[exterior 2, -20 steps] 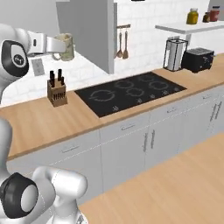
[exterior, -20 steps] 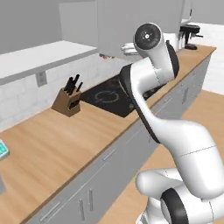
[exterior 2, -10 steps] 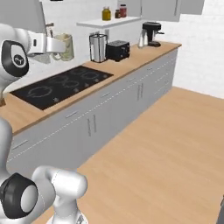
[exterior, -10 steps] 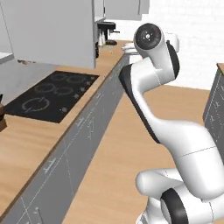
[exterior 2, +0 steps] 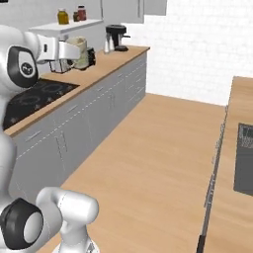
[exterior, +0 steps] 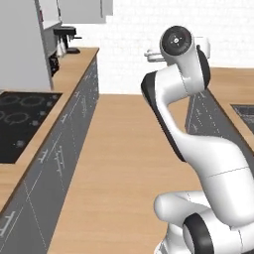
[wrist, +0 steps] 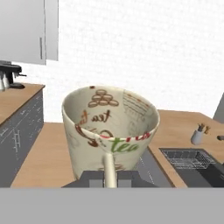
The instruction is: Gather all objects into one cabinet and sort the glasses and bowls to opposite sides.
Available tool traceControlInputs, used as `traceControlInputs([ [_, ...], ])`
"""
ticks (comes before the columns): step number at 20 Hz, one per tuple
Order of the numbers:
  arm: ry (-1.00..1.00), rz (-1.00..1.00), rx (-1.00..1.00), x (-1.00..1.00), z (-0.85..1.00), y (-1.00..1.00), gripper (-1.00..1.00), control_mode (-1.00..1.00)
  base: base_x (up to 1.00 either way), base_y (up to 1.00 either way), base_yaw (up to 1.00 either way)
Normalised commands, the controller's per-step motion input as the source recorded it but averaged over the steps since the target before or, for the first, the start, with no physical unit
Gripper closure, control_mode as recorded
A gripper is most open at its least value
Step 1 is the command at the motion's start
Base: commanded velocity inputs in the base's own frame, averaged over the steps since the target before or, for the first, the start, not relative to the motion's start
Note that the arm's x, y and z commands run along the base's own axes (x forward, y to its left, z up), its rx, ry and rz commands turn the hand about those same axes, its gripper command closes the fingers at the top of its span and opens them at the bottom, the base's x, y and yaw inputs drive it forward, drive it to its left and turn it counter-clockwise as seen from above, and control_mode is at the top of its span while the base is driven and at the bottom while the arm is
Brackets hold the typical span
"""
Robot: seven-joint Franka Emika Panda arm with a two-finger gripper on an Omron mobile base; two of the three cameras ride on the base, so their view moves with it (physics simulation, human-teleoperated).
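White brick wall, beige patterned mug [wrist: 110, 127] upright

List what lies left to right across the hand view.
Grey wall cabinet → coffee machine on the left counter → patterned mug in the gripper → sink → utensil holder.

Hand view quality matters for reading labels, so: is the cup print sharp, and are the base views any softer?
Hand view: the cup fills the middle, its "tea" lettering readable, evenly lit, no glare. Right base view: the cup at the hand is small and soft-edged. Left base view: the coffee machine is blurry.
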Motion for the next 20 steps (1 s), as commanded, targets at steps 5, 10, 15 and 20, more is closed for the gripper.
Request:
traceControlInputs([
  [5,0.0,0.0,0.0,0.0,0.0,0.0,1.0,1.0,1.0,0.0,0.0],
  [10,0.0,0.0,0.0,0.0,0.0,0.0,1.0,1.0,1.0,-0.22,0.03],
  [15,0.0,0.0,0.0,0.0,0.0,0.0,1.0,1.0,1.0,-0.41,0.06],
  [20,0.0,0.0,0.0,0.0,0.0,0.0,1.0,1.0,1.0,-0.45,0.12],
])
